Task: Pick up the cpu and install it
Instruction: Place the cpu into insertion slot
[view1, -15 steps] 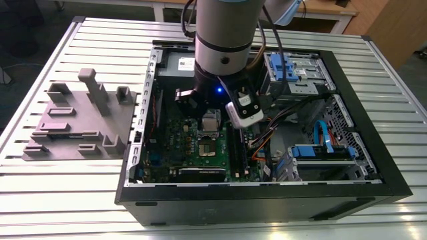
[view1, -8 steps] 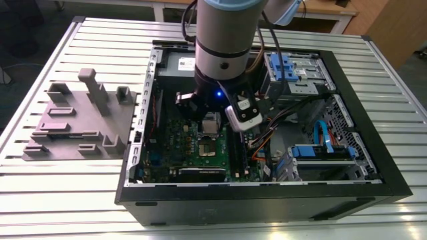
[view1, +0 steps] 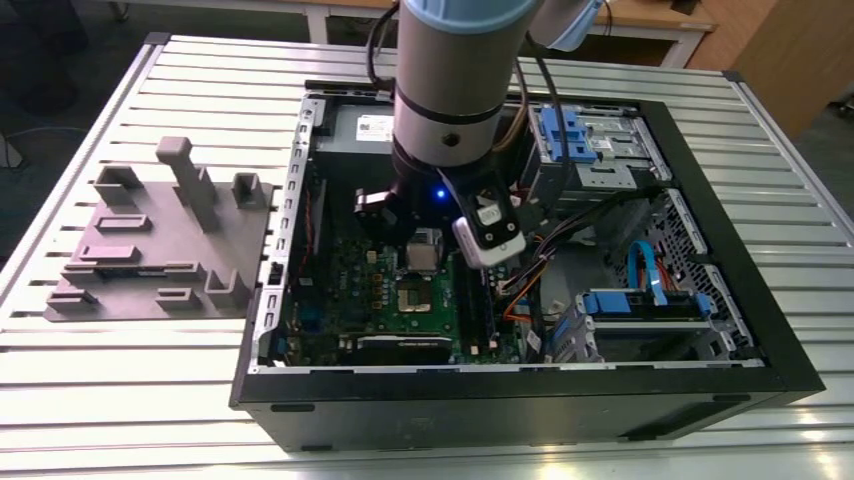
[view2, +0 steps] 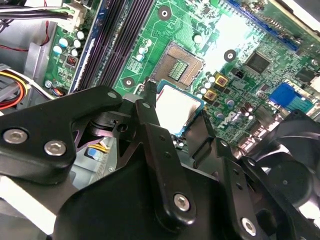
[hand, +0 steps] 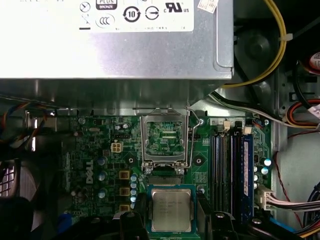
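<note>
The gripper (view2: 176, 109) is clamped on the cpu (view2: 176, 105), with its black fingers (view2: 150, 115) pressing two opposite edges of the chip. In the first wrist view the cpu (hand: 171, 209) hangs over the green motherboard (hand: 100, 150) near the board's middle. It is just beside the open socket (view2: 177, 67) and not in it. In the exterior view the arm (view1: 454, 90) reaches down into the open computer case (view1: 534, 395). The case lies on the slatted table (view1: 134, 400), beside a grey tray (view1: 147, 250) near the table's edge at the exterior view's left.
</note>
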